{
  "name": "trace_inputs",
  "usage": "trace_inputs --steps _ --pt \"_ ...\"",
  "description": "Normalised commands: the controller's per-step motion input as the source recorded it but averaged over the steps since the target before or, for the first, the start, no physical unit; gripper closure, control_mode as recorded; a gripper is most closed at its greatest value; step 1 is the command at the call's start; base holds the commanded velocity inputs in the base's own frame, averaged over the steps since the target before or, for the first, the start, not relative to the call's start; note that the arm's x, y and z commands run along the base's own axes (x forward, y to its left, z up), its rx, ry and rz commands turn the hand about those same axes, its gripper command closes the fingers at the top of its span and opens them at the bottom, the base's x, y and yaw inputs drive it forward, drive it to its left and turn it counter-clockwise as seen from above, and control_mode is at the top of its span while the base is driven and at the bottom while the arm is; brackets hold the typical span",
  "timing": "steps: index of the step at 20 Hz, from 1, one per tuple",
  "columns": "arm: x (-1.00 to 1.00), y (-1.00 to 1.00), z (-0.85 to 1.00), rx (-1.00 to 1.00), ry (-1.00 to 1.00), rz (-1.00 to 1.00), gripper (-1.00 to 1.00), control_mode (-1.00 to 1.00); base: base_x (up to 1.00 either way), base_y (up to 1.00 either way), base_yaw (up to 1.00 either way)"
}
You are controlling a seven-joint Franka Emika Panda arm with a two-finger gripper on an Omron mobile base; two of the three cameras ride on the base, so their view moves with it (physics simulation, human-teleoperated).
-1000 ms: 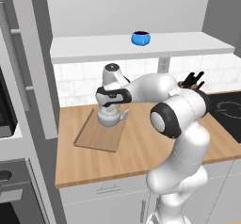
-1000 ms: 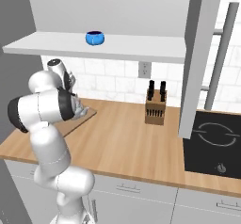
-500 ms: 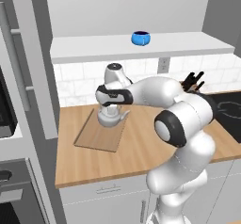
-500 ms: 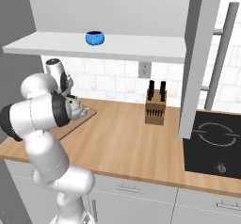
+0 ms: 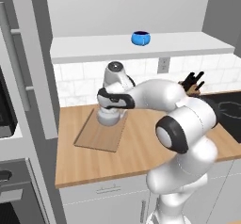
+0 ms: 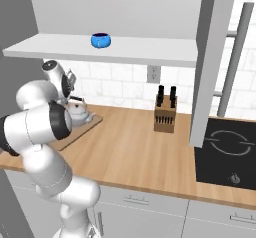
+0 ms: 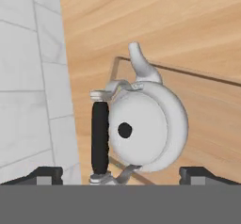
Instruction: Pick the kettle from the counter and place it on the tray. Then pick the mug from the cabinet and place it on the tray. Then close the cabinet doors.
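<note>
The silver-grey kettle (image 5: 109, 116) (image 6: 78, 112) stands upright on the wooden tray (image 5: 100, 134) (image 6: 74, 132) at the left of the wood counter (image 5: 136, 152). My gripper (image 5: 112, 106) (image 7: 121, 173) hovers just above it, open. In the hand view its two fingertips (image 7: 44, 173) sit wide apart on either side of the kettle (image 7: 146, 129), touching nothing, and the black handle lies to the left of the lid knob. The blue mug (image 5: 140, 38) (image 6: 100, 40) rests on the cabinet's white shelf (image 6: 125, 49). Both cabinet doors (image 6: 212, 57) (image 5: 28, 53) stand open.
A knife block (image 6: 164, 113) (image 5: 190, 84) stands against the tiled wall to the right of the tray. A black stovetop (image 6: 230, 142) is set into the counter's right end. An oven front (image 5: 7, 105) fills the far left.
The hand has shifted a little back toward my base; the kettle stays put on the tray. The arm's elbow has swung outward and lower.
</note>
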Motion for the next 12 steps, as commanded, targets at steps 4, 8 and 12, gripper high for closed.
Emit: trace_inputs --steps 4,8,12 --pt "-0.21 0.0 0.54 0.0 -0.18 0.0 -1.0 -1.0 0.0 0.0 0.0" --pt "-0.64 0.0 0.84 0.0 -0.03 0.02 -1.0 -1.0 0.0 0.0 0.0" --pt "-0.68 0.0 0.66 -0.1 0.01 0.07 -1.0 -1.0 0.0 0.0 0.0"
